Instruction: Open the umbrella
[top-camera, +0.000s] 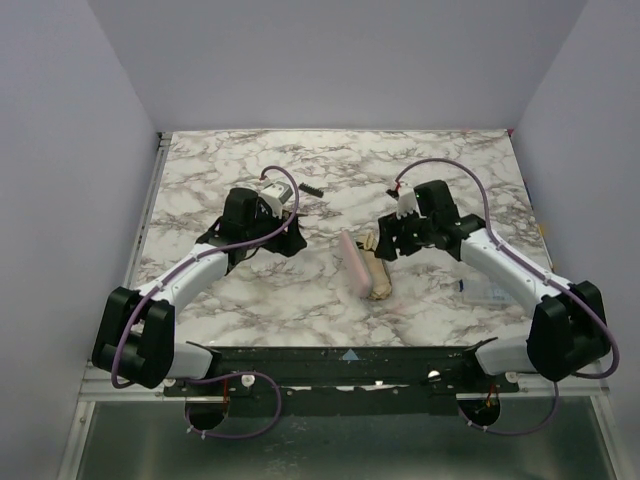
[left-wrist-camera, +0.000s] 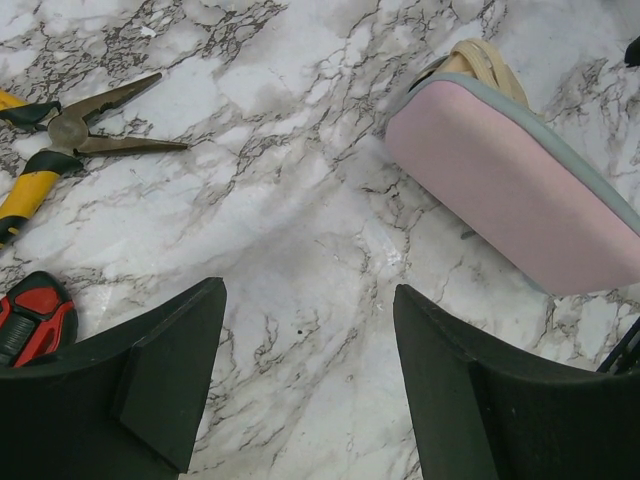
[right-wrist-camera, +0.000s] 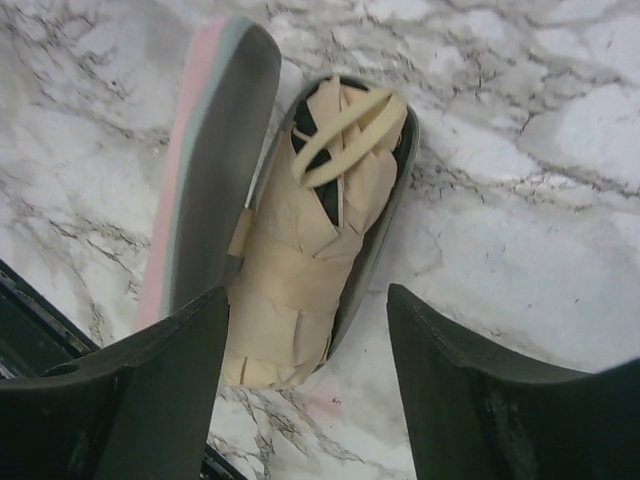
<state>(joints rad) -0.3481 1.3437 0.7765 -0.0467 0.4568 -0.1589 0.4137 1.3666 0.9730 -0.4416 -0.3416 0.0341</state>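
My right gripper (right-wrist-camera: 305, 295) is spread, straddling the folded peach-beige fabric umbrella (right-wrist-camera: 300, 230) lying in an open pink hard-shell case (left-wrist-camera: 510, 190). My left gripper (left-wrist-camera: 308, 290) is spread, holding nothing, left of the case.

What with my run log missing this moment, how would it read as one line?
umbrella: folded, lying in open case | right gripper: open, over umbrella | left gripper: open, over table

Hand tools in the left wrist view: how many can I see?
2. Pliers at the left edge; a red-handled tool below them, partly cut off. More may lie outside this view.
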